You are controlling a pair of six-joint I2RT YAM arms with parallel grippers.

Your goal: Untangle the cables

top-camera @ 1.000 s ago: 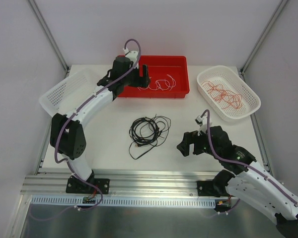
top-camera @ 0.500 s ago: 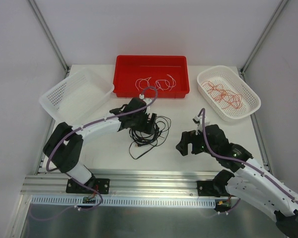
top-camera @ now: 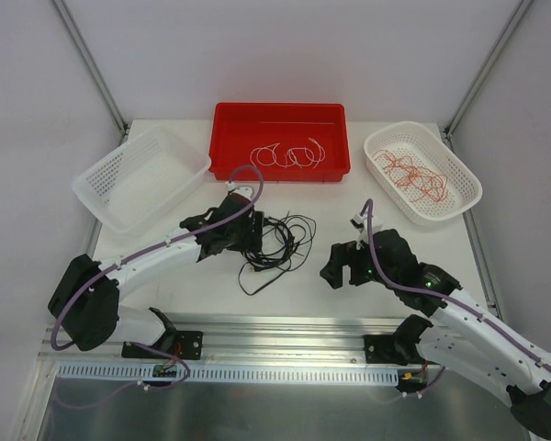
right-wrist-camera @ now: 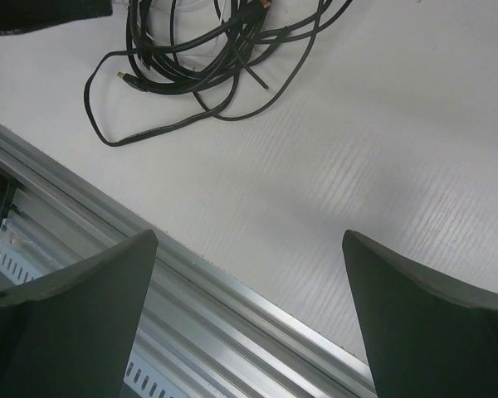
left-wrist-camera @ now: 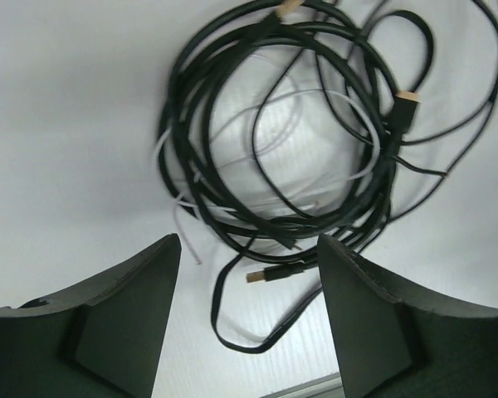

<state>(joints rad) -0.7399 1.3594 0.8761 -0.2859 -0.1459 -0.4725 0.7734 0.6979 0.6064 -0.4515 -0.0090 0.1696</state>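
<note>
Moved: left gripper (left-wrist-camera: 249, 249) swung from the red tray (top-camera: 285, 173) down to the black cable tangle (left-wrist-camera: 187, 141); jaws narrowing but apart, holding nothing.
Tangle: on the table (top-camera: 349, 200), just ahead of its fingers.
Right gripper (right-wrist-camera: 249, 240): spread wide, empty, near the tangle.
Meaning: a fresh pick is probably starting.

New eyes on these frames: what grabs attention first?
The black cable tangle at mid-table stands out first, with the left gripper open at its left side. Behind it, a red bin holds white cables. A white basket at the right rear holds red-orange cables.
</note>
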